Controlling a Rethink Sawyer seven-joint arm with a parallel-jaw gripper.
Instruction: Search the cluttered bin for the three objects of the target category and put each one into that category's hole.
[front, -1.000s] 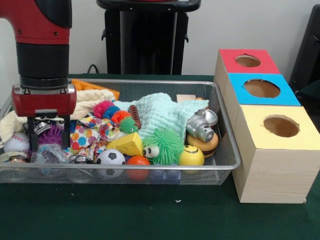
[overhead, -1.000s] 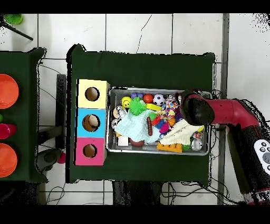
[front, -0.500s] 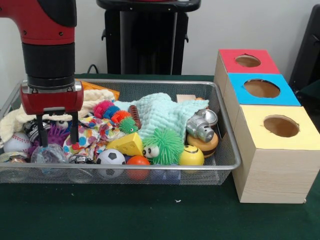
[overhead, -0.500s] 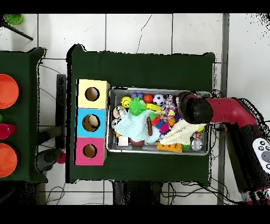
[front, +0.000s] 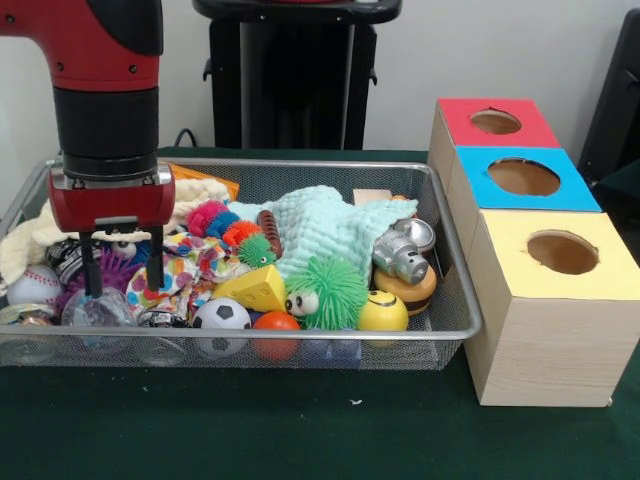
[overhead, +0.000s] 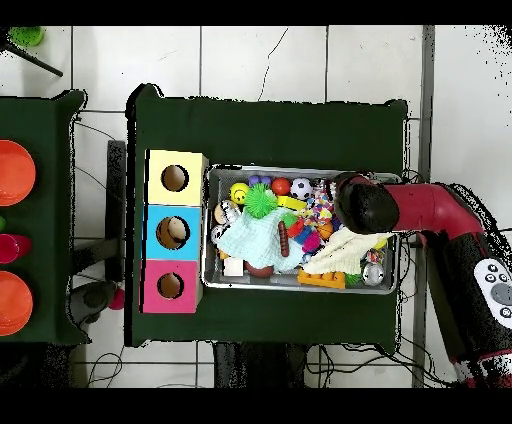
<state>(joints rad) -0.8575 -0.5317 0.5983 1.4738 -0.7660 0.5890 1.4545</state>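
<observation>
The end effector (front: 124, 280), fingers spread and empty, hangs in the wire bin's (front: 455, 310) left end above a purple spiky ball (front: 100, 272), having shifted slightly rightward. Beside the bin stand red, blue and yellow hole boxes (front: 545, 250).

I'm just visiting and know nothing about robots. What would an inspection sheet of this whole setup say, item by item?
Surface: dark green cloth on the table.
Job's things: wire mesh bin heaped with toys; beside it three wooden boxes, each with a round hole, topped red, blue and yellow.
Clutter: mint cloth, green spiky toy, soccer ball, yellow smiley ball, cheese wedge, baseball, purple spiky ball.
Grippers: gripper open, empty, lowered over the purple spiky ball.
Cables: loose wires on the tiled floor around the table.
Surroundings: second green table with orange bowls.
</observation>
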